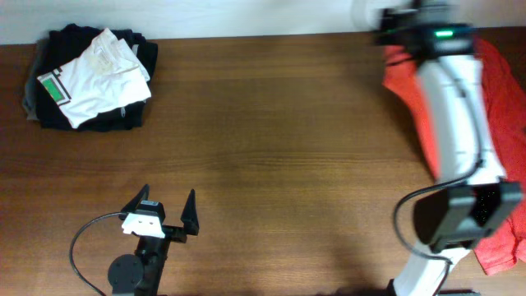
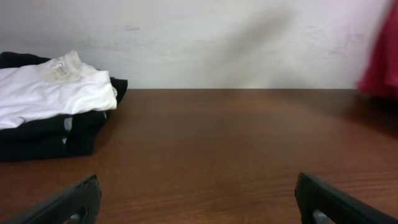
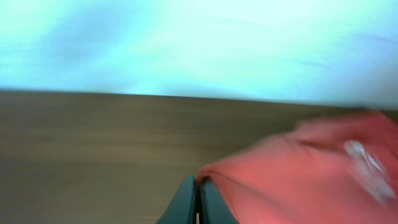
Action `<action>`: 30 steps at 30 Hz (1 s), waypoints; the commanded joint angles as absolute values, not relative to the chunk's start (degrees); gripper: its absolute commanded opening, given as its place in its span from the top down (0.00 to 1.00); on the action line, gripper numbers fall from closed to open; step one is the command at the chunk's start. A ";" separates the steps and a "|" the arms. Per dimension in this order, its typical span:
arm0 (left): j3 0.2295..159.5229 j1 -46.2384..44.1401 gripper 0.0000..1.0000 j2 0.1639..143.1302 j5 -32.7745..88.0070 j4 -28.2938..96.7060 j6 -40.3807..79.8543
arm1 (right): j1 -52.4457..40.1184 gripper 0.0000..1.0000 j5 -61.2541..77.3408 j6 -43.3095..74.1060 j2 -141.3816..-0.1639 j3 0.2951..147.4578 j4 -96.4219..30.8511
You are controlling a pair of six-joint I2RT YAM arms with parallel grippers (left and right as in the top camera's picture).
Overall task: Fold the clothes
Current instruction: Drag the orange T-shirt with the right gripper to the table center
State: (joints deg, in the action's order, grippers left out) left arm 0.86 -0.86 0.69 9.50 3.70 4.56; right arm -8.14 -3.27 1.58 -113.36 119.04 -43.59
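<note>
The red-orange T-shirt (image 1: 500, 90) hangs from my right gripper over the right side of the table, partly under my right arm, from the far edge down to the near right corner. My right gripper (image 1: 386, 37) is at the far right of the table, blurred, and is shut on an edge of the shirt (image 3: 298, 168); the closed fingers (image 3: 198, 186) pinch the cloth. A pale patch shows on the shirt in the right wrist view. My left gripper (image 1: 168, 210) is open and empty near the front left, its fingers (image 2: 199, 199) wide apart over bare wood. The shirt's edge shows at far right (image 2: 382, 56).
A stack of black folded garments (image 1: 49, 115) with a white garment bearing a green patch (image 1: 94, 70) on top sits at the far left corner; it also shows in the left wrist view (image 2: 50, 93). A white wall runs behind the table (image 1: 271, 148).
</note>
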 commanded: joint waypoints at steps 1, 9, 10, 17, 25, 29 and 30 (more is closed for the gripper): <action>0.49 -1.08 0.01 0.34 9.15 3.75 4.29 | -22.02 0.96 -0.82 2.46 -114.45 119.28 -40.21; 0.51 -1.08 0.01 0.34 9.17 3.75 4.29 | -39.48 0.33 -1.63 6.35 -114.80 119.28 -36.97; 0.49 -1.08 0.01 0.34 9.15 3.75 4.29 | -39.66 0.29 -1.65 6.35 -114.78 119.31 -37.58; 0.49 -1.08 0.01 0.34 9.17 3.75 4.29 | -35.66 0.02 -3.62 6.76 -112.20 125.75 -53.84; 0.49 -1.08 0.01 0.34 9.15 3.75 4.29 | -24.25 0.02 -3.64 6.72 -105.75 130.45 -78.94; 0.51 -1.08 0.01 0.34 9.15 3.75 4.29 | -18.94 0.02 -3.66 7.07 -106.30 130.26 -89.38; 0.49 -1.08 0.01 0.34 9.15 3.75 4.29 | -17.12 0.02 -4.01 9.45 -106.39 129.99 -91.39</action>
